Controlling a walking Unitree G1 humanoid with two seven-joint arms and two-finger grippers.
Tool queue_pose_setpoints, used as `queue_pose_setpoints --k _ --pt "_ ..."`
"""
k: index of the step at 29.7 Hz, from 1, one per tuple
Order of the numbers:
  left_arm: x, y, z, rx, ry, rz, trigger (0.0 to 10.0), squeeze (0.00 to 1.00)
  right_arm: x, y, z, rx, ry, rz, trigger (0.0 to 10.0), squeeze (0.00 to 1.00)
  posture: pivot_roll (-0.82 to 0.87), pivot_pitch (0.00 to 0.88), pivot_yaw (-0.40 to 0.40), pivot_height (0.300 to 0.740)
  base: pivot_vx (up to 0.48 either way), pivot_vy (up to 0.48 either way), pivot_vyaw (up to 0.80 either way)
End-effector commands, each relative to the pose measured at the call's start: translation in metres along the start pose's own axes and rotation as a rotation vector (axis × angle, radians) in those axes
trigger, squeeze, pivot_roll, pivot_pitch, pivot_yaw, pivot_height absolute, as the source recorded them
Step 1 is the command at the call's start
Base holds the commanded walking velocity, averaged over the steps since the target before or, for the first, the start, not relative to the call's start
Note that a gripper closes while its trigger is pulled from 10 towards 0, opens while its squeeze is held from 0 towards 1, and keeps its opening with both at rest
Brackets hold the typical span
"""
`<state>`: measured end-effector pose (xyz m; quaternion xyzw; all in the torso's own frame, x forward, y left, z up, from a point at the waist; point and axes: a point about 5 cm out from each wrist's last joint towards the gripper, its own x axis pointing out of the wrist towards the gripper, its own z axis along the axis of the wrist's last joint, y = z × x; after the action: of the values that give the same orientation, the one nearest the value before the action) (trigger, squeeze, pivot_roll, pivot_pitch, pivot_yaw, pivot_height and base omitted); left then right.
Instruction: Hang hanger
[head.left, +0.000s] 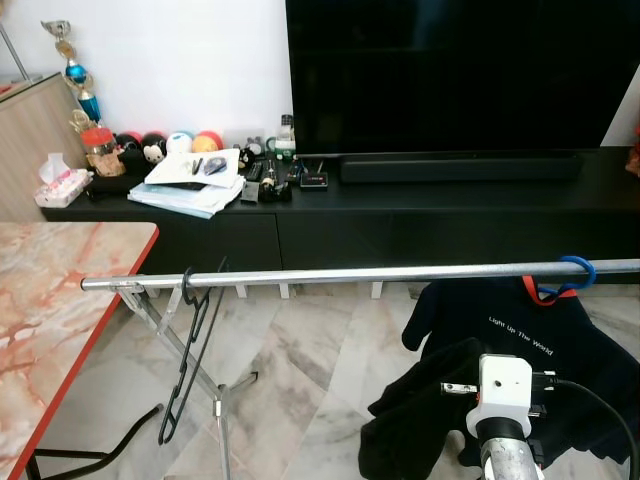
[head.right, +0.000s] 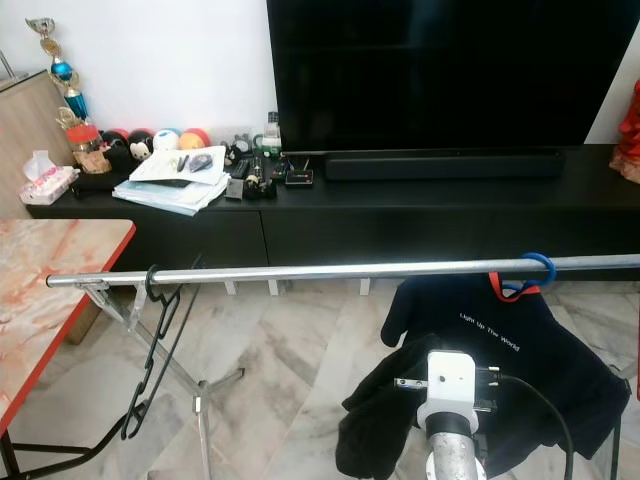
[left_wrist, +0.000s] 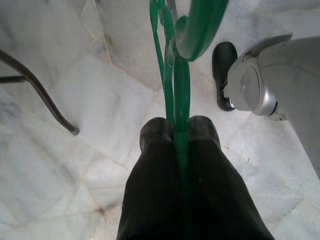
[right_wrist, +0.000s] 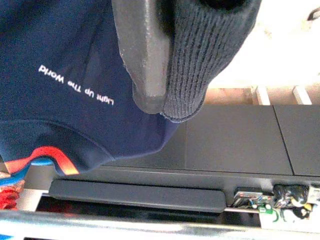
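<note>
Gripping green hanger (left_wrist: 175, 70), left gripper (left_wrist: 179, 131) hangs low over floor; rail (head.left: 380, 272) runs left-right, up and far. Your right gripper (right_wrist: 167, 107): closed on dark cloth.

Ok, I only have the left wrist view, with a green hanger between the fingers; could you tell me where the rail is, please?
Observer: A metal rail runs across in front of the robot, before the black TV cabinet.
Operator: Thank you. Is anything hanging on it already?
Observer: A black hanger hangs near its left end.
Operator: And towards the right end?
Observer: A blue hanger carries a dark T-shirt there.
</note>
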<state>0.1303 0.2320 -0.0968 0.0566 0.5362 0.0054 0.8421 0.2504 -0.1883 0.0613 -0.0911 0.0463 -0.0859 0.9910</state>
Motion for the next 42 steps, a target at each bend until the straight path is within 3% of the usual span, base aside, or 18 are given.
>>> queue_pose_setpoints --k 1,42 --pt "-0.0010 0.0013 -0.0072 -0.012 0.020 0.005 10.0 0.00 0.0030 0.0016 0.0063 -0.001 -0.028 0.001 10.0 0.00 0.05 0.009 0.061 0.740 -0.262 0.000 0.00" --pt "-0.0011 -0.0024 -0.0115 -0.015 0.030 -0.003 10.0 0.00 0.0037 0.0032 0.0071 0.008 -0.033 0.006 10.0 0.00 0.06 0.005 0.059 0.740 -0.267 0.000 0.05"
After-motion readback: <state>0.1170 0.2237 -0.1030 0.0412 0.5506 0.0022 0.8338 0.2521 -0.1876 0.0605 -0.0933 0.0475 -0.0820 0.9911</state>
